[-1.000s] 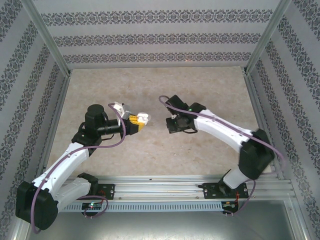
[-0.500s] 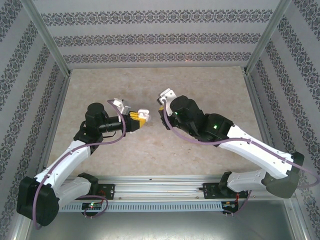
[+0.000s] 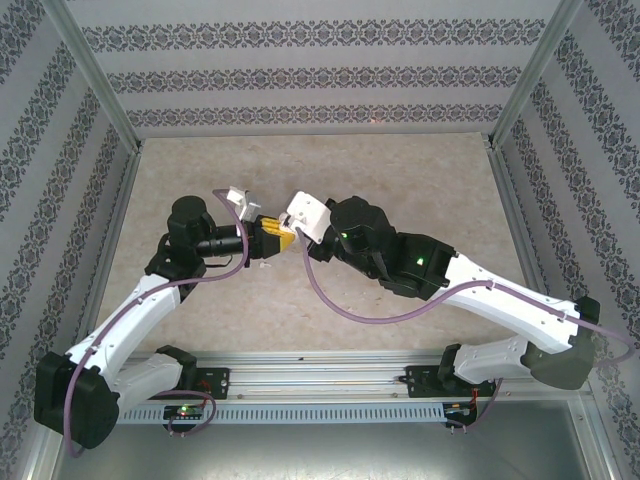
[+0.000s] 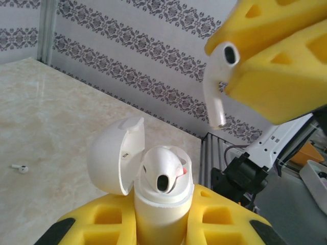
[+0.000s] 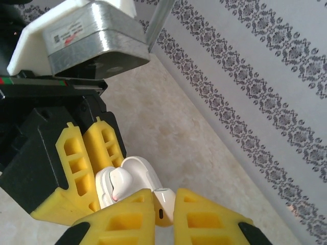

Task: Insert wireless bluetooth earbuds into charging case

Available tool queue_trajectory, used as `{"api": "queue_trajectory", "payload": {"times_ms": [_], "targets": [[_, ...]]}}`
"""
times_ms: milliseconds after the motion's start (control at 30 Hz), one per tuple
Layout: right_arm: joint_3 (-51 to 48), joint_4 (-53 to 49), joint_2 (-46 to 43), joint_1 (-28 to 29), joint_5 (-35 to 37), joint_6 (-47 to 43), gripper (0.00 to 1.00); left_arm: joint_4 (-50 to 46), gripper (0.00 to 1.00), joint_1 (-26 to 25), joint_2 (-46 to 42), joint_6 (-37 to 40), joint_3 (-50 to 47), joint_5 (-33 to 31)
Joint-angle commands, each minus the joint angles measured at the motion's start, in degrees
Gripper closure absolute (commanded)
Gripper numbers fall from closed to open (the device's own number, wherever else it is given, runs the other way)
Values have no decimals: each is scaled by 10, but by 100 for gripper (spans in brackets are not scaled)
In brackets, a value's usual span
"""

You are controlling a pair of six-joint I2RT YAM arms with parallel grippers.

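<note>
The left arm (image 3: 140,310) and the right arm (image 3: 500,300) both reach inward, their yellow-padded grippers meeting almost tip to tip. The left gripper (image 4: 163,222) points right, its jaws clamped on the charging case (image 4: 161,199). The right gripper (image 5: 163,217) points left from a bent wrist, pinching an earbud (image 4: 216,94).

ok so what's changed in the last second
The right hand, shut on an earbud, swung left and now sits right beside the left hand, with the earbud close to the open case. The left hand kept its grip on the case and barely moved.
</note>
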Motion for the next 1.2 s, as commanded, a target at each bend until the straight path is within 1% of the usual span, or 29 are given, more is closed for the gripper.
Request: {"api": "queue_trajectory", "payload": {"times_ms": [0,400,1167], "targets": [[24,2,6,5,-10,-57,90,-3,100,-5,-1,-11,25,33],[44,-19,32,5,-18,-94,90,-6,100,-4,-4,-20,29,46],[23,-45,17,16,-8,-87,91,20,100,-4,-6,-37,23,30]]}}
